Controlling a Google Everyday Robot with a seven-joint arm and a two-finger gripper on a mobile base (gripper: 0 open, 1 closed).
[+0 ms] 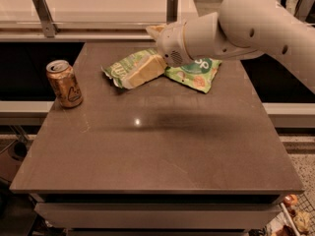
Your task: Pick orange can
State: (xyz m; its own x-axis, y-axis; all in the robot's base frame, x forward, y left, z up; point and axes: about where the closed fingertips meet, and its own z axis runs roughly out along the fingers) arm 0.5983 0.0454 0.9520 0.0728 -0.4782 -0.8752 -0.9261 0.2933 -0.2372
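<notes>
1. Orange-gold metal, the orange can stands upright near the left edge of the brown surface, with its silver top up and a dark outline drawing on its side.
2. The white robot arm reaches in from the right over the far half of the surface.
3. Its cream end effector hangs over a green snack bag, well apart from the can. The end effector is fully open.
4. A second green snack bag lies just right of the first, partly hidden by the arm's wrist.
5. The arm's shadow falls across the middle of the surface.
</notes>
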